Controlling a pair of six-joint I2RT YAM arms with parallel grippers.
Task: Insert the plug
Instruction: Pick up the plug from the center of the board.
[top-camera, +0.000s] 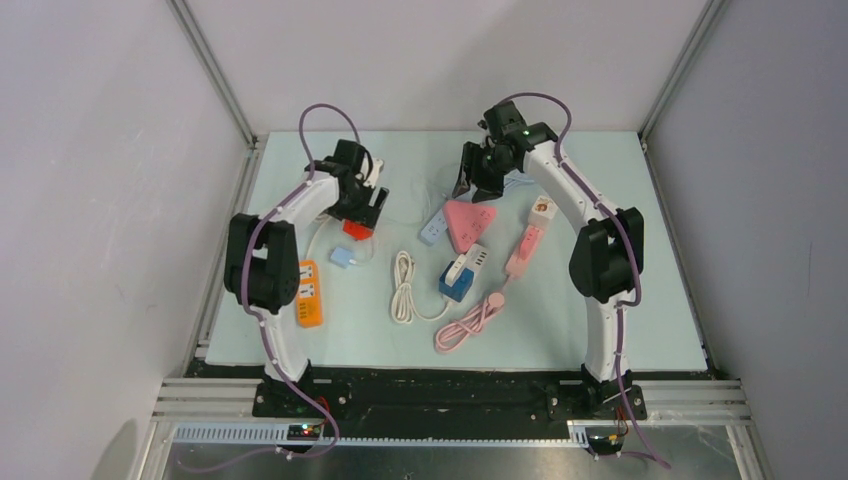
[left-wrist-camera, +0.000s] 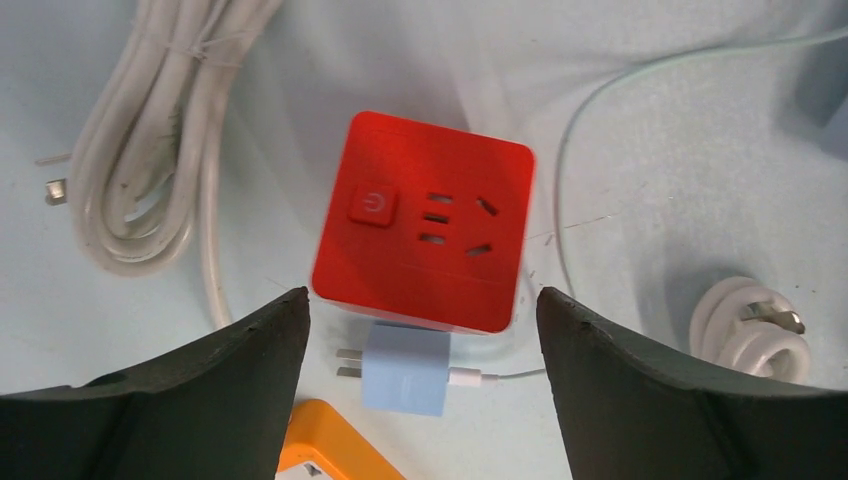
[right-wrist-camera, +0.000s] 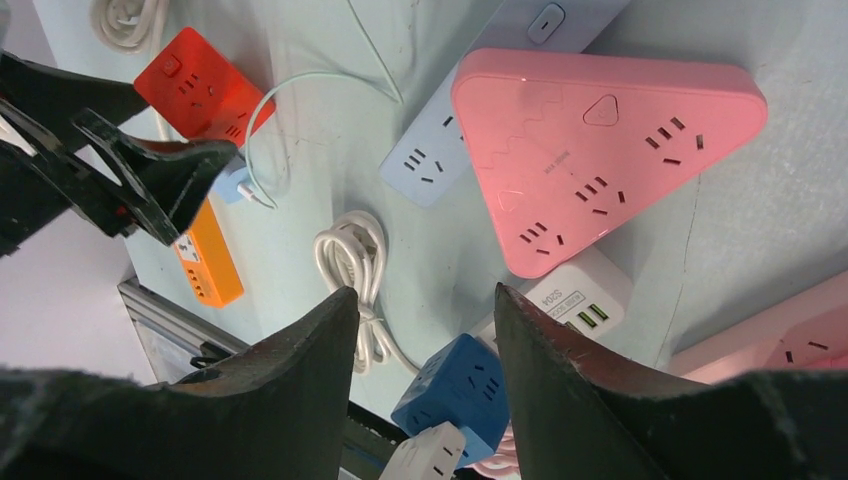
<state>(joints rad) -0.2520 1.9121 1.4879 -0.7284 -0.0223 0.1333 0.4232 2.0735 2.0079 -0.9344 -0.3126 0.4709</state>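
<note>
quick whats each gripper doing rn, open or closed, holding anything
left gripper: open, fingers wide apart, holding nothing, over the red socket cube
right gripper: open, nothing between its fingers

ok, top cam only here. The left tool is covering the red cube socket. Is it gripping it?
Observer: No. The left tool stands open, its fingers set wider than the red cube socket, so there is no grip.
Operator: Anything plugged into its top face?
Observer: No, the holes on that face are bare. The blue charger lies flat beside the cube with its prongs exposed and a thin white cable in its other end.
</note>
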